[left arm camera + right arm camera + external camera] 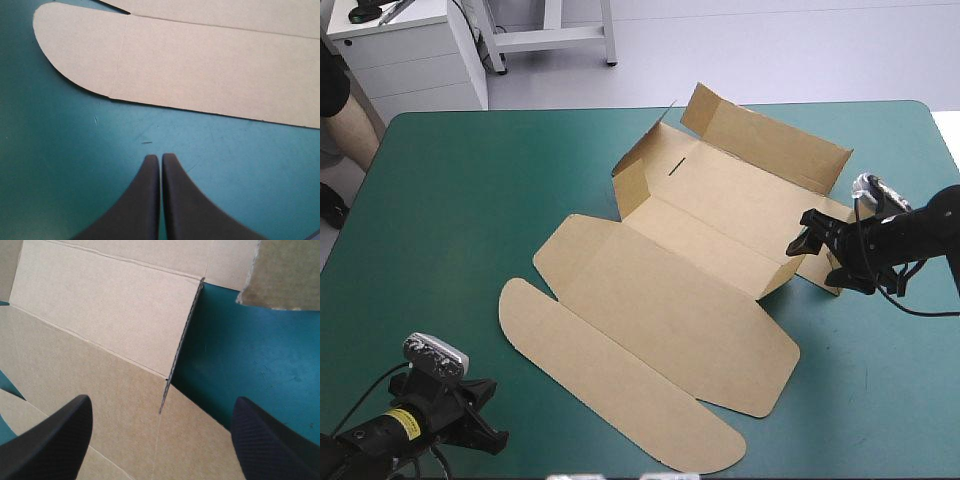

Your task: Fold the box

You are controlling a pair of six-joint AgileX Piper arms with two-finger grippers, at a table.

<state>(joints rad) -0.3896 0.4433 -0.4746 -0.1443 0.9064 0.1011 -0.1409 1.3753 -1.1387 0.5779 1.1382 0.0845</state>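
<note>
Box: the box lies about the middle of the table, its tray part reaching toward the far right corner; the far wall and left end wall stand raised, and the lid with its rounded flap lies flat toward the near edge
Right arm: the right gripper has its fingers wide apart and grasps nothing; it sits at the tray's right end, near the table's right edge, with the cut edge of a raised wall ahead between the fingers
Why there: you appear lined up to work that unfinished end, probably to lift or tuck its wall
Left arm: the left gripper is clenched on nothing, over bare teal-green cover at the near left corner, just short of the rounded flap
Why there: it looks parked clear, so the lid lies free
Writing: you have no print to read on the board; 1 short slot is a cut; the yellow label on the left arm is too small to read
</note>
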